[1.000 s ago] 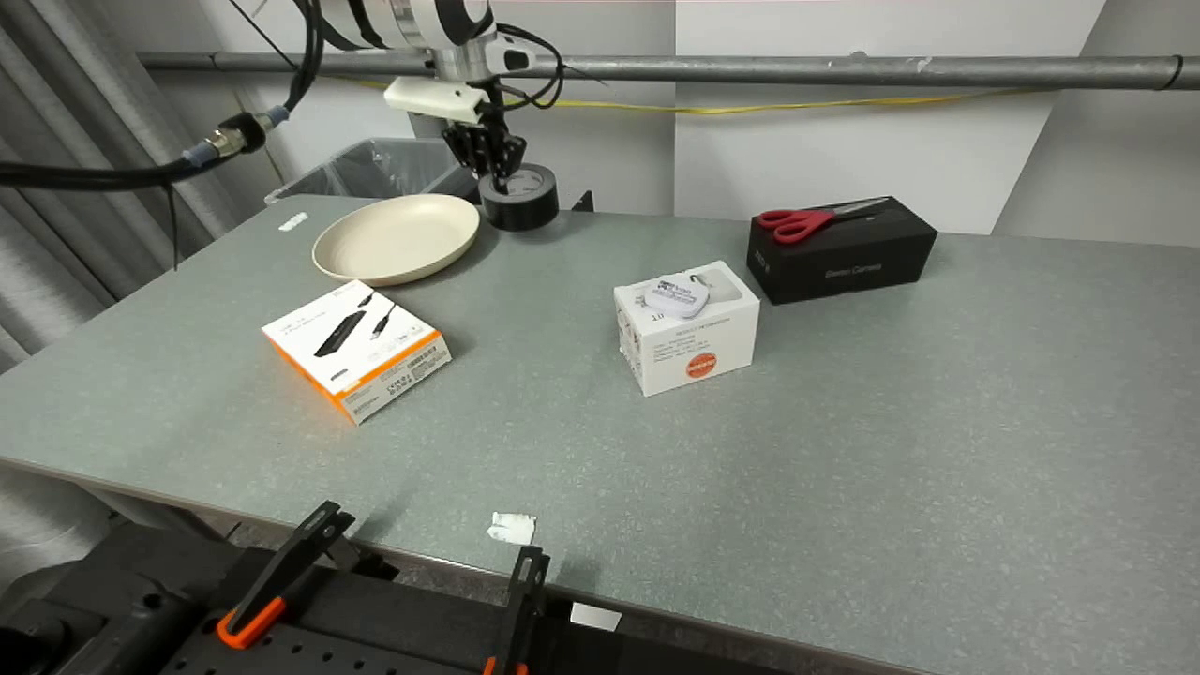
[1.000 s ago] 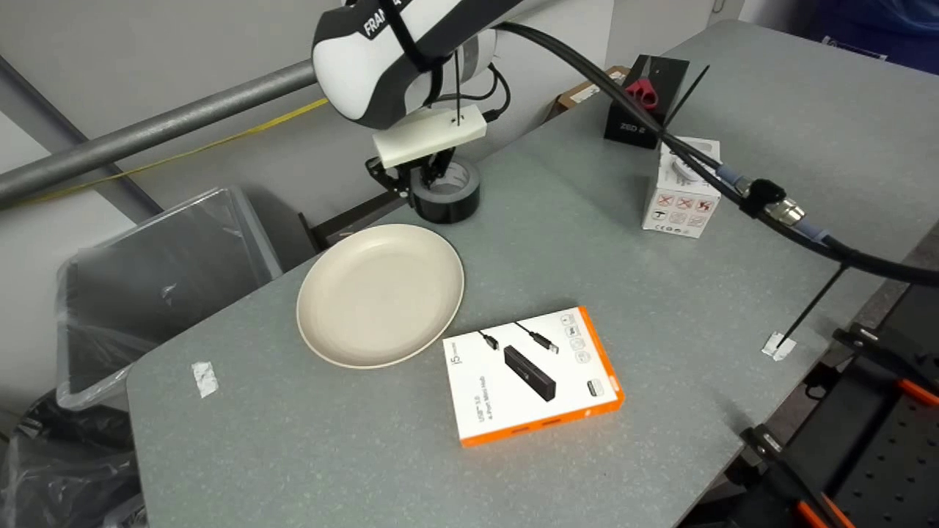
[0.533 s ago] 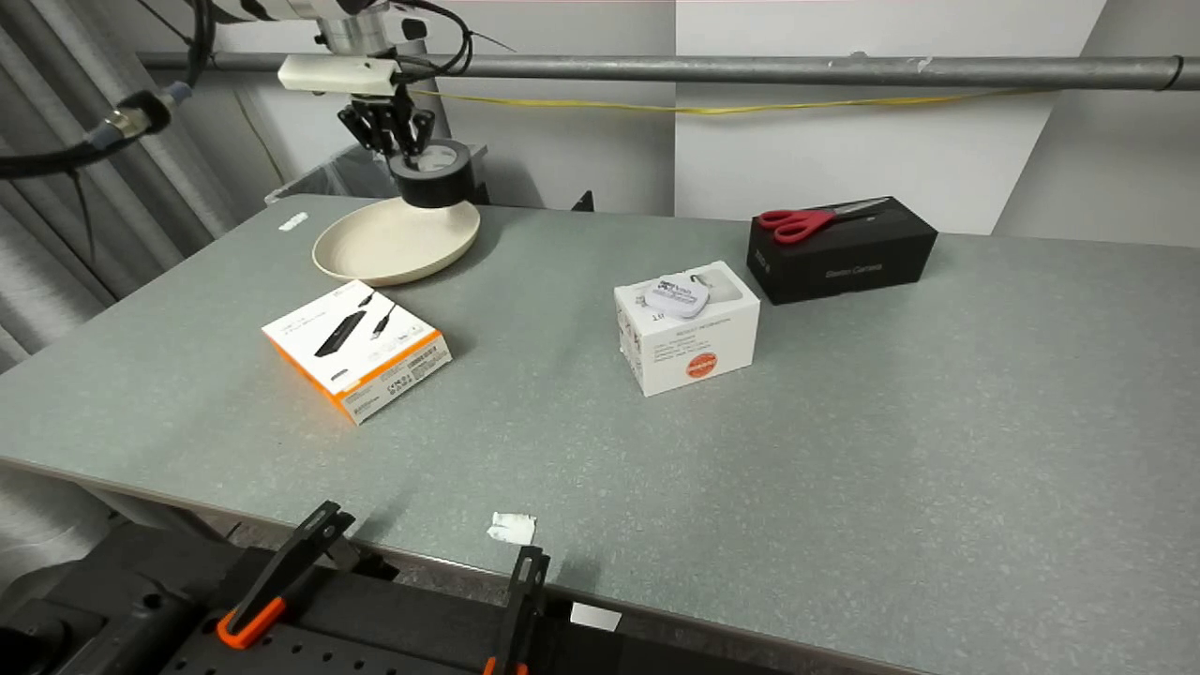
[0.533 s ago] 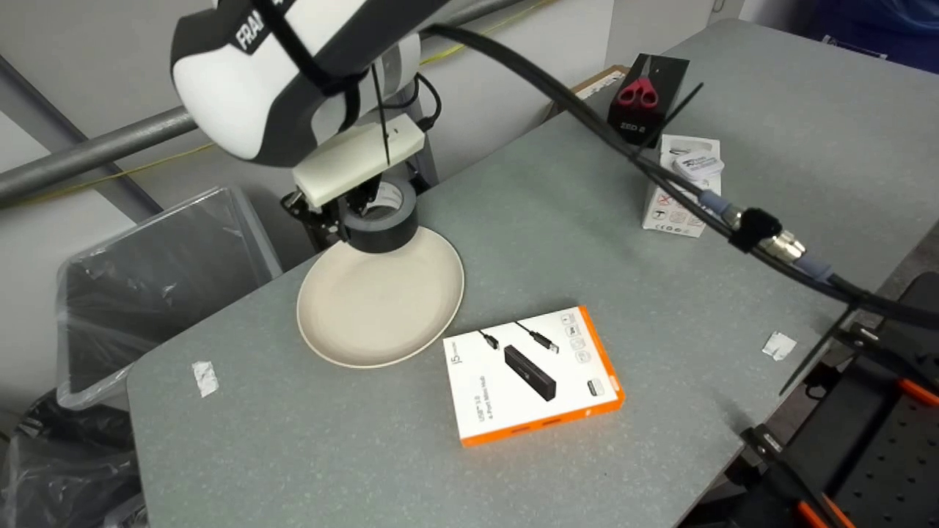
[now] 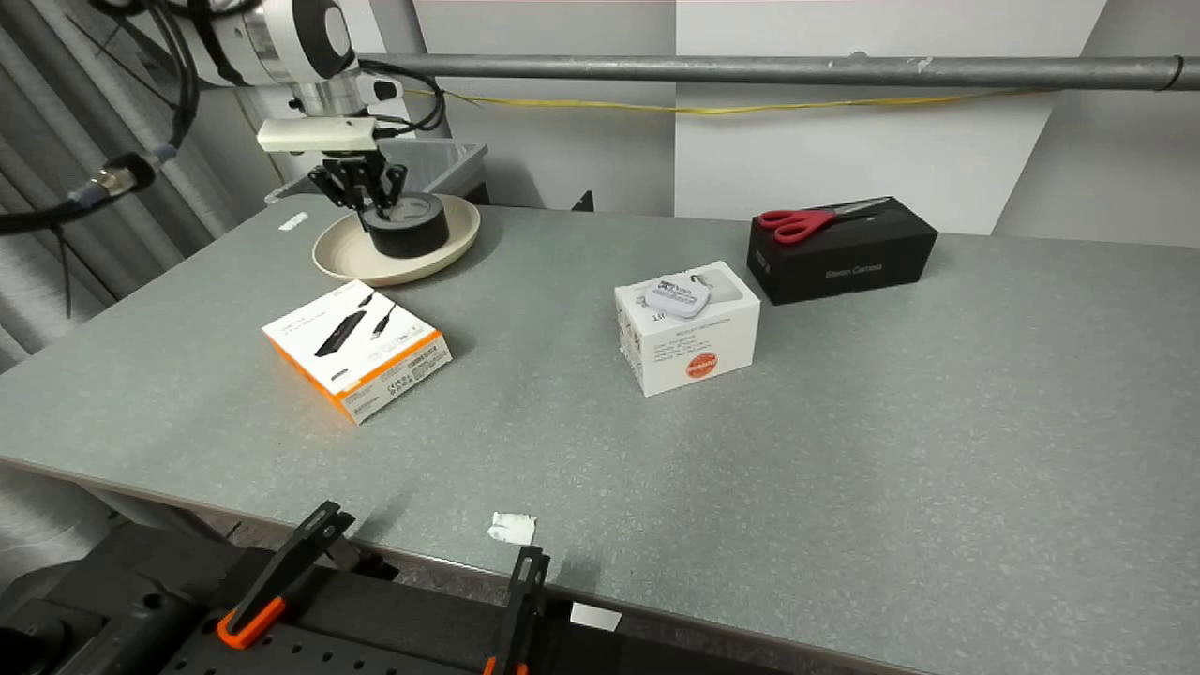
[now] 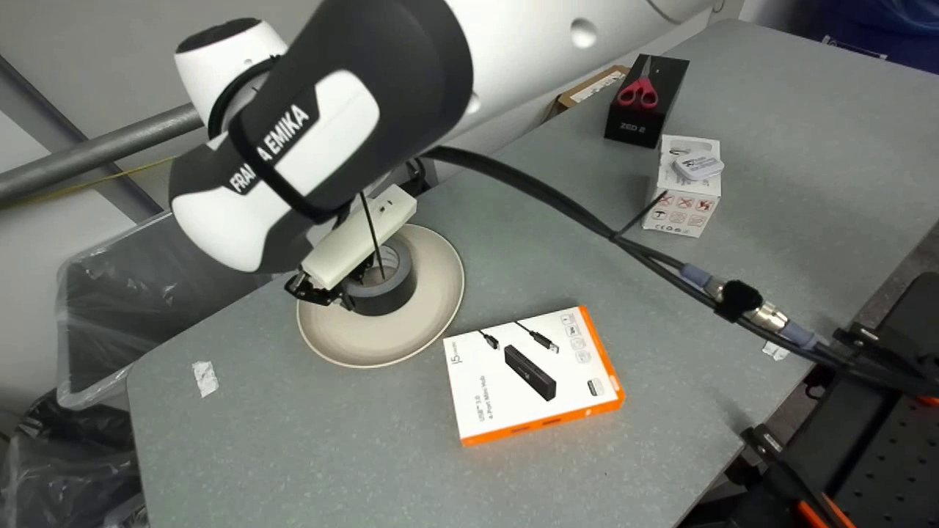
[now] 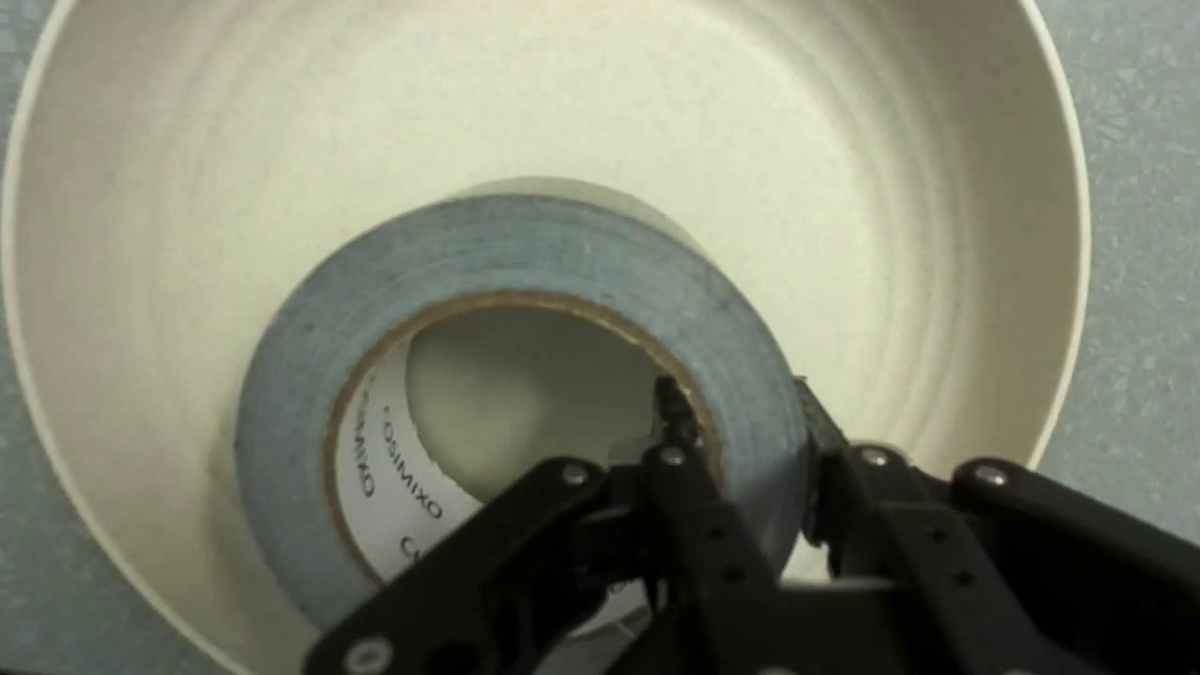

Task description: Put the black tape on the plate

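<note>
The black tape [image 5: 419, 240] is a thick ring with a printed white inner core. It lies flat within the rim of the cream plate [image 5: 465, 232]. In an exterior view the tape [image 6: 386, 301] is over the inner part of the plate [image 6: 434, 317]. In the wrist view my gripper [image 7: 743, 417] is shut on the wall of the tape [image 7: 525, 242], one finger inside the hole and one outside. The plate [image 7: 647, 84] spreads below it. I cannot tell whether the tape touches the plate's bottom. The arm partly hides the gripper in an exterior view [image 6: 353, 286].
A white and orange box [image 6: 532, 374] lies close by the plate. A white box [image 5: 689, 342] with a small white case [image 5: 677, 295] on it stands farther off, by a black box [image 5: 848, 258] bearing red scissors [image 5: 797, 223]. A grey bin [image 6: 169, 293] stands beyond the table edge.
The gripper has carried the tape from beside the plate to over it, then lowered it inside the rim. The boxes and plate have not moved.
</note>
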